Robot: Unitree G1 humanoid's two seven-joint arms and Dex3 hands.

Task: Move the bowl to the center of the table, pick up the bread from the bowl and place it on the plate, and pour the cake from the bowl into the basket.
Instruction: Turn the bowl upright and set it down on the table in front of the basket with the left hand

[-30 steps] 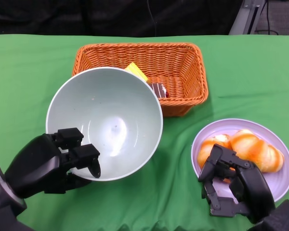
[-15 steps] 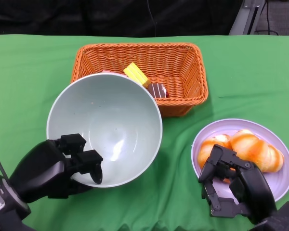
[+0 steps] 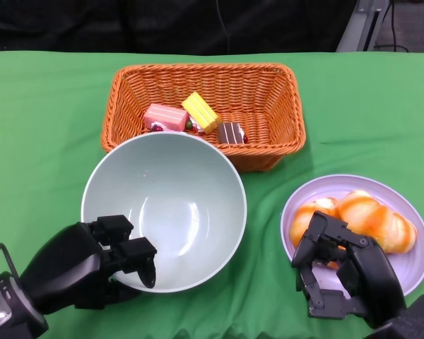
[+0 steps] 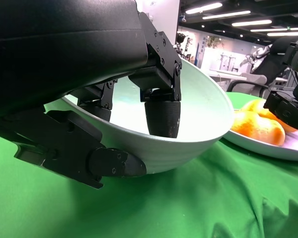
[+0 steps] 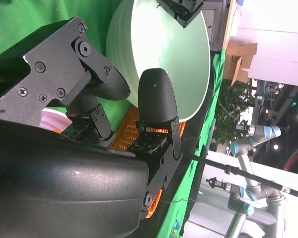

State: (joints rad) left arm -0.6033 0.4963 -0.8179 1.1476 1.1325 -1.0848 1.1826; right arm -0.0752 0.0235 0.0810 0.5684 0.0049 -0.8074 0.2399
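Bowl (image 3: 166, 208) now lower, nearer level than a second ago, uncovering cakes (image 3: 191, 116) in basket (image 3: 268, 92). Left robot hand (image 3: 92, 265) grasps bowl rim. Right robot hand (image 3: 339, 272) released, over plate (image 3: 410, 265) holding bread (image 3: 371, 215).

Layout on table

Basket (image 3: 268, 95) sits at the rear centre of the table (image 3: 42, 106), with three cake pieces (image 3: 192, 118) inside, toward its near side. Bowl (image 3: 166, 208) directly in front of the basket, its far rim at the basket's near wall. Plate (image 3: 410, 265) right of the bowl, apart from it; bread (image 3: 367, 215) on the plate. Left hand (image 3: 92, 265) at the bowl's near-left rim. Right hand (image 3: 343, 272) over the plate's near edge, in front of the bread
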